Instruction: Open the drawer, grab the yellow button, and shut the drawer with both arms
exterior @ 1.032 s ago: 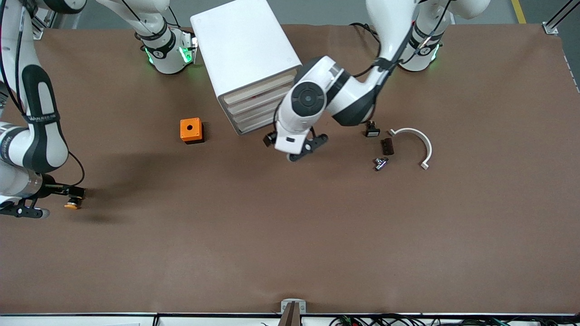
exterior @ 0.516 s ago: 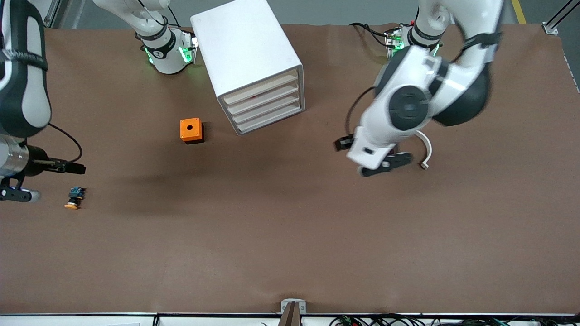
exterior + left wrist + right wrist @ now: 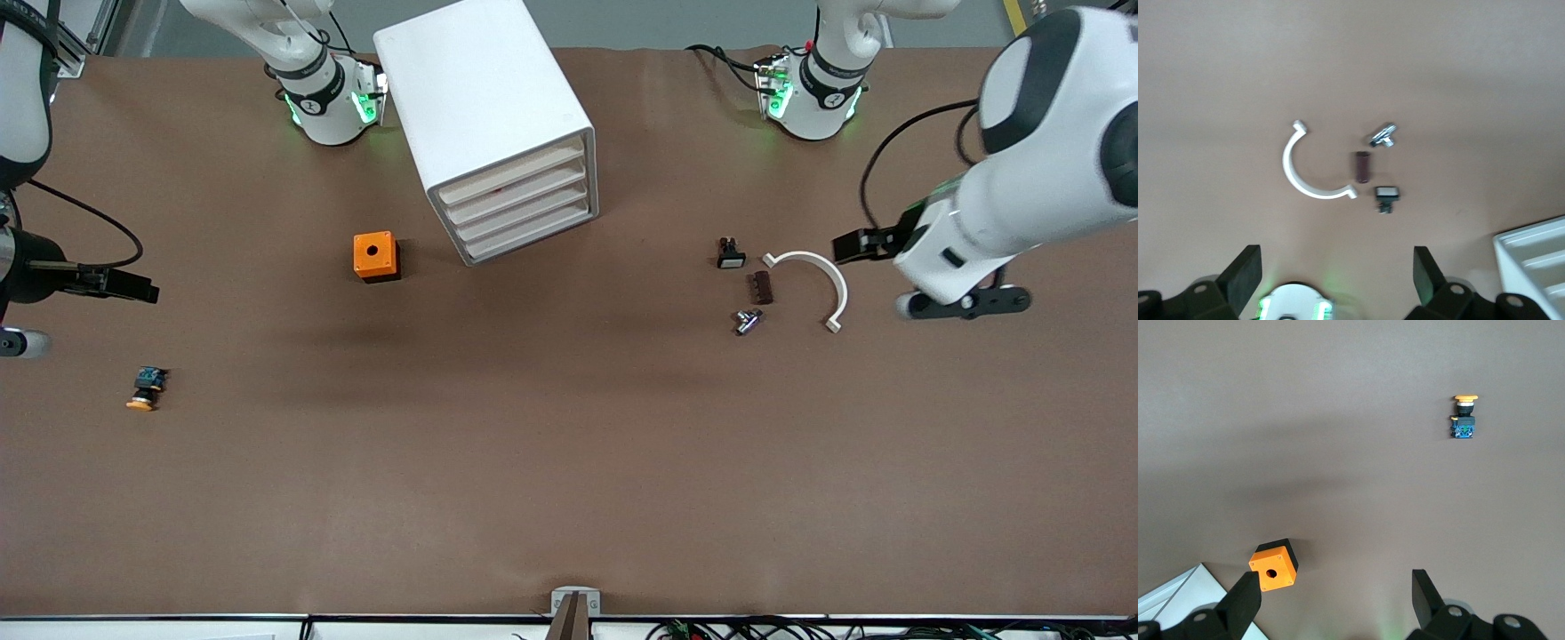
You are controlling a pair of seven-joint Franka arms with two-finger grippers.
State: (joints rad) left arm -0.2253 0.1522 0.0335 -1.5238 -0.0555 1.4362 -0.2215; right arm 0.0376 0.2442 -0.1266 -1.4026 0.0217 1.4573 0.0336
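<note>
1. The drawer (image 3: 508,174), uppermost of four in the white cabinet (image 3: 484,98), sits flush with the others, so the closing looks done
2. The button (image 3: 147,388) lies on its side on the bare table (image 3: 569,462), out of the cabinet, toward the right arm's end and nearer the front camera than the orange cube (image 3: 374,256); nothing touches it
3. By these signs the task seems finished or nearly so, with at most the arms' retreat left
4. The right gripper (image 3: 1337,590) hangs released and empty over the table at the right arm's end
5. The left gripper (image 3: 1337,272) is likewise spread wide and empty, over the table at the left arm's end beside the white curved clamp (image 3: 816,283)
6. The front view alone shows all four drawer fronts and both arms together
7. The right wrist view shows the button's orange cap and blue body more plainly
8. The left wrist view shows the clamp, a dark cylinder (image 3: 1361,167), a metal fitting (image 3: 1382,135) and a small black part with a white face (image 3: 1387,195), well apart from the button
</note>
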